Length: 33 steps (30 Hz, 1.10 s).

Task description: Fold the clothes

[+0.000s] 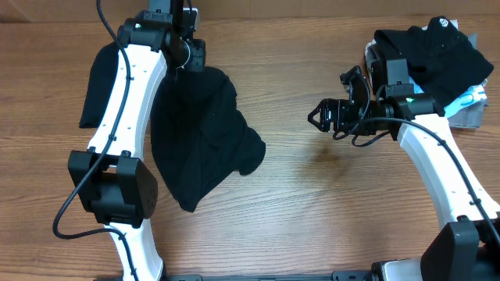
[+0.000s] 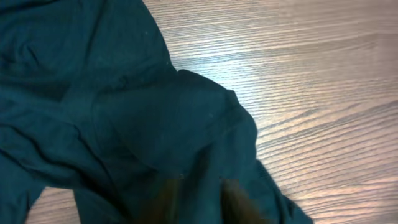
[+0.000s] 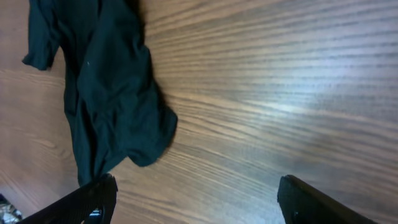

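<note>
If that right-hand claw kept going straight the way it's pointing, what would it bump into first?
Most likely the bare wooden table: the open right gripper seems tilted down at it. If it ran level, the black T-shirt lies next, though depth is unclear.

A wooden surface [image 1: 312,226] fills all three views, warm brown, with fine grain running left to right as seen from overhead. A slightly darker patch [image 1: 324,156] marks the wood near the middle. The light is soft and even, and in both wrist views a pale sheen [image 2: 280,68] lies across the grain.
</note>
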{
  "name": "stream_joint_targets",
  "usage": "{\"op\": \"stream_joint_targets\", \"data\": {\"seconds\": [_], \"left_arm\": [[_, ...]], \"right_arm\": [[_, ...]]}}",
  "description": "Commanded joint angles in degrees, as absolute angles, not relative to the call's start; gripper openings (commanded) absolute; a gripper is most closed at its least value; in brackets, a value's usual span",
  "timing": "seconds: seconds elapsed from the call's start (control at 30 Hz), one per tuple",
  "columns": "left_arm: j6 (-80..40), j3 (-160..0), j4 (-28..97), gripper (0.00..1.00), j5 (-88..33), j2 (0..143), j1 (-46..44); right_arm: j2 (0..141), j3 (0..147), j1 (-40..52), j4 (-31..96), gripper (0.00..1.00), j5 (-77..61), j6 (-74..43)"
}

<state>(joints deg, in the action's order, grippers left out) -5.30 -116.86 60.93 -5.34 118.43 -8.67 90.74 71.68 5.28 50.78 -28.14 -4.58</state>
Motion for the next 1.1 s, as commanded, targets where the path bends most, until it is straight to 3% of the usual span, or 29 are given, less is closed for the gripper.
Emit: {"op": "stream_joint_targets", "data": {"seconds": [0.0,0.2,0.33,0.6,0.73,0.97,1.07], "left_arm": [[-3.44,-118.32,60.71,0.35,-8.14,118.43,-9.13],[6.0,-118.19,55.51,0.61,-12.56,122.89,-11.11],[7.7,-118.19,49.84,0.64,-12.58,128.73,-12.49],[-0.47,-118.19,45.76,0.55,-8.34,136.84,-13.87],[-3.29,-118.21,46.09,0.39,-3.6,137.47,-13.91],[-5.02,-118.32,47.05,0.24,-1.87,137.14,-13.91],[-6.11,-119.17,48.56,0.09,-0.25,136.92,-13.91]], "right_arm": [[90.85,69.89,5.52,50.83,0.87,-28.03,-5.69],[90.85,63.88,5.65,47.88,0.87,-28.36,-9.28],[90.85,61.6,7.81,46.3,0.87,-28.29,-9.3],[90.85,60.71,8.99,44.42,0.87,-28.08,-10.57],[90.85,60.71,8.99,43.59,0.87,-27.83,-10.55],[90.85,60.71,8.99,42.52,0.87,-27.86,-10.55],[90.85,60.71,8.99,42.48,0.87,-27.81,-10.55]]}}
